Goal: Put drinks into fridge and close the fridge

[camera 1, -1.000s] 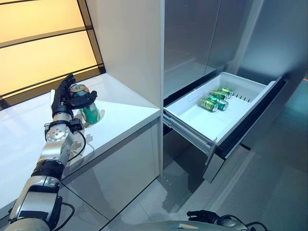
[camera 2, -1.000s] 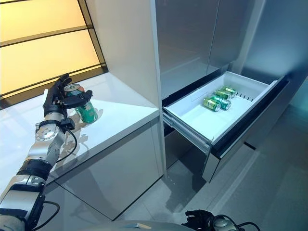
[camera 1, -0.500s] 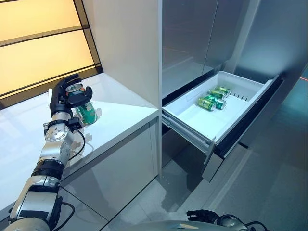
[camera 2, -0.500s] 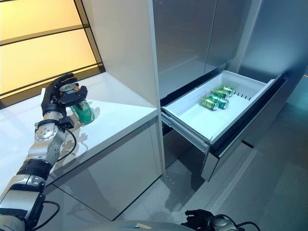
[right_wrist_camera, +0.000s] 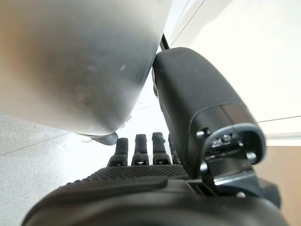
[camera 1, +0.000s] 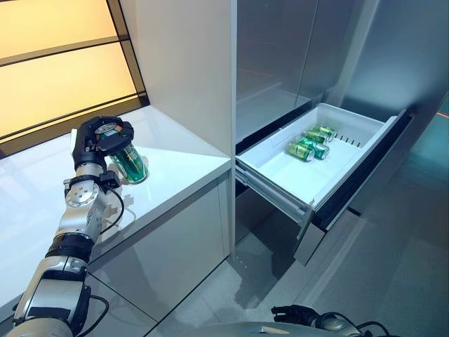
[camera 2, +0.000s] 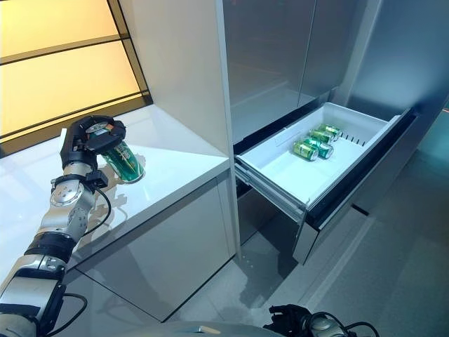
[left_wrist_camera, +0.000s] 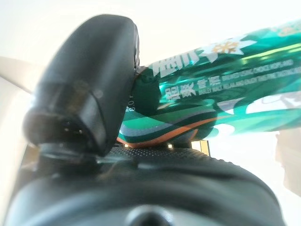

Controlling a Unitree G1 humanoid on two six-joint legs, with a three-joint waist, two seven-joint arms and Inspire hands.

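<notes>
In the left eye view, the left hand (camera 1: 98, 140) has its fingers curled tight round a green can (camera 1: 126, 160), tipped on the counter (camera 1: 182, 172). The open fridge drawer (camera 1: 319, 179) lies well off to the right of the can, with more cans (camera 1: 309, 142) inside.

In the left wrist view, the can's long side runs across the thumb.

In the right wrist view, the right hand (right_wrist_camera: 188, 141) hangs low, fingers straight, holding nothing.

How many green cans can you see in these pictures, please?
5: one can tilted on the counter in the left hand; four cans lying in the open drawer. None looks hidden.
</notes>
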